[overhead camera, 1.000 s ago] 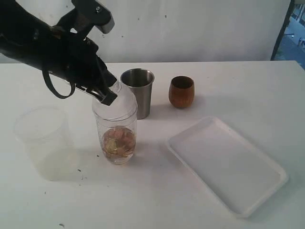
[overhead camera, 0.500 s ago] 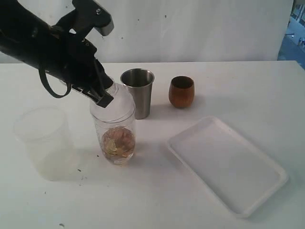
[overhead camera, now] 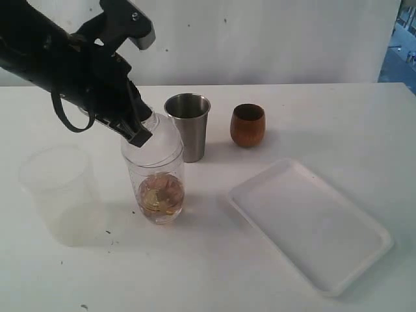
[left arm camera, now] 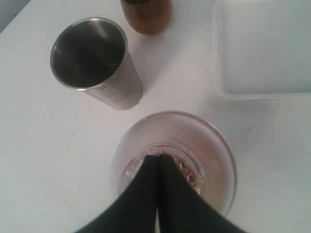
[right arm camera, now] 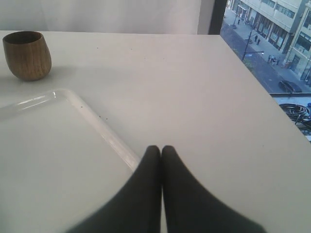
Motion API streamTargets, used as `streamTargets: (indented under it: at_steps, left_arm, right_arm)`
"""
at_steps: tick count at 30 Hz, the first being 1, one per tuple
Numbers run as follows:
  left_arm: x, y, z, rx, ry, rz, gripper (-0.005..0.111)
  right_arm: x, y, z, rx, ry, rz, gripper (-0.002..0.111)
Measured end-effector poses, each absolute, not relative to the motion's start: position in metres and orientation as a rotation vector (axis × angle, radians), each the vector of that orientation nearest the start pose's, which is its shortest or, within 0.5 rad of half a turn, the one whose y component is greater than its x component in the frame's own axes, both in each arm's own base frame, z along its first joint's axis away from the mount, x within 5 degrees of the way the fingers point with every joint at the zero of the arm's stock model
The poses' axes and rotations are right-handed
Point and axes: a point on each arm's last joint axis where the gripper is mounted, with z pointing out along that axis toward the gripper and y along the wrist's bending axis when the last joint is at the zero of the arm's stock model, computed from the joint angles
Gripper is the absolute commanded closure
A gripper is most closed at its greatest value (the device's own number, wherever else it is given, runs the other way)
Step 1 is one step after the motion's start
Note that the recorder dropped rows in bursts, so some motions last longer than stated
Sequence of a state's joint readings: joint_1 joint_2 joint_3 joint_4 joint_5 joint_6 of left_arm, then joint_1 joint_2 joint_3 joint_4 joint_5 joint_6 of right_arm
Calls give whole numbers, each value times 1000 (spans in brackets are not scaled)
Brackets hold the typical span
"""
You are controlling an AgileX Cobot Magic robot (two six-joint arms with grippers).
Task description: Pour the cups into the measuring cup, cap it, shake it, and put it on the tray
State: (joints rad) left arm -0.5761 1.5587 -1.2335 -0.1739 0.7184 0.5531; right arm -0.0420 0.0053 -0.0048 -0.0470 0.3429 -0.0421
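Jaws closed, the left gripper (left arm camera: pixel 156 156) holds the neck of the clear domed cap (overhead camera: pixel 158 140), which sits atop the measuring cup (overhead camera: pixel 160 195). Brownish bits (overhead camera: pixel 160 194) lie at the bottom of the cup. The right gripper (right arm camera: pixel 156 148) is closed and empty, held back from the white tray (overhead camera: pixel 312 227). From the measuring cup, the steel tumbler (overhead camera: pixel 188 127) stands at one o'clock, just beside it. The wooden cup (overhead camera: pixel 247 125) is farther off at two, the tray at four, and a frosted plastic cup (overhead camera: pixel 58 195) at nine.
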Motion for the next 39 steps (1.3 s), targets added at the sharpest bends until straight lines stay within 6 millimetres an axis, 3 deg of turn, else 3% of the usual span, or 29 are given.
streamTargets:
  at_steps: [32, 36, 39]
  left_arm:
    - [282, -193, 291, 1283, 2170, -144, 106]
    - [280, -191, 295, 1273, 2153, -143, 90]
    - [279, -190, 299, 1270, 2142, -139, 71]
  right_arm:
    - [54, -4, 184, -28, 1828, -103, 108]
    - [54, -4, 184, -28, 1828, -103, 108]
    - [54, -4, 184, -28, 1828, -103, 108]
